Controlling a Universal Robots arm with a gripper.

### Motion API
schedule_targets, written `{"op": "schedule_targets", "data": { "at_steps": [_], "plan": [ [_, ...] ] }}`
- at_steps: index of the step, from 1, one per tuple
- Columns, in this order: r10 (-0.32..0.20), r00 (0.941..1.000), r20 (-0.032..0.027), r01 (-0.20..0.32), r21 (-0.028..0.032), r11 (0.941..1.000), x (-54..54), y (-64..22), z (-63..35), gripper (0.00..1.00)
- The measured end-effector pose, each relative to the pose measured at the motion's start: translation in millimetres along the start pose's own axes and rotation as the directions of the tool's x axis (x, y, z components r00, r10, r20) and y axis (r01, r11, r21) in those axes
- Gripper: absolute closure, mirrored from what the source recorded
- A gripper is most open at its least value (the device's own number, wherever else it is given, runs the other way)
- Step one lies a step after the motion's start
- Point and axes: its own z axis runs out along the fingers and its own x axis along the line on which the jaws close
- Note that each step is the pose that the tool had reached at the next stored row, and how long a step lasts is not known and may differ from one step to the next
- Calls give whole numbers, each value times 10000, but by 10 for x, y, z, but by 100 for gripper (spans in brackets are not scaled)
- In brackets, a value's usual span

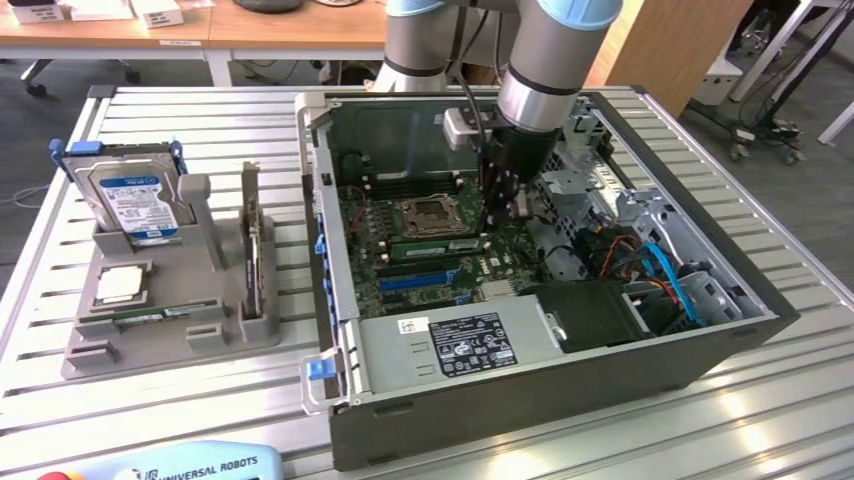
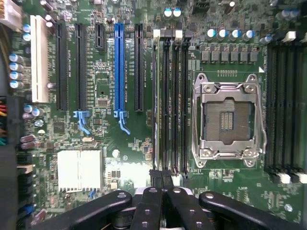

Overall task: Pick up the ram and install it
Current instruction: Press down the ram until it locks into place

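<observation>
the gripper [image 1: 514,215] is lowered inside the open computer case [image 1: 694,350], just right of the cpu socket [image 1: 430,213] in the exterior view. in the wrist view the fingers [image 2: 160,178] are seen pressed together over the ram [image 2: 157,100], seated edge-on in a memory slot beside the empty socket [image 2: 228,117].

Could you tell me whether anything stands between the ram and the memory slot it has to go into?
Nothing visible does: the ram already lies right along the memory slots, beside the empty processor socket.
</observation>
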Motion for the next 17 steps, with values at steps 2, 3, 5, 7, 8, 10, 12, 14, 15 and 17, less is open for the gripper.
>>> {"op": "schedule_targets", "data": {
  "at_steps": [2,3,5,7,8,10,12,14,15,17],
  "plan": [
    [0,10000,0,0,-1,10000,-1,1,-51,90],
    [0,10000,0,0,-2,10000,-1,1,-73,90],
    [0,10000,0,0,-2,10000,-1,1,-97,90],
    [-1,10000,1,1,-1,10000,-1,1,-97,90],
    [0,10000,1,0,-2,10000,-1,1,-97,90],
    [-1,10000,1,1,-2,10000,-1,1,-97,90],
    [1,10000,-2,-1,-3,10000,0,40,-94,90],
    [7,10000,-2,-7,-2,10000,2,129,-90,90],
    [9,10000,-1,-9,-1,10000,3,174,-87,90],
    [10,10000,2,-10,2,10000,4,253,-83,90]
  ]
}}
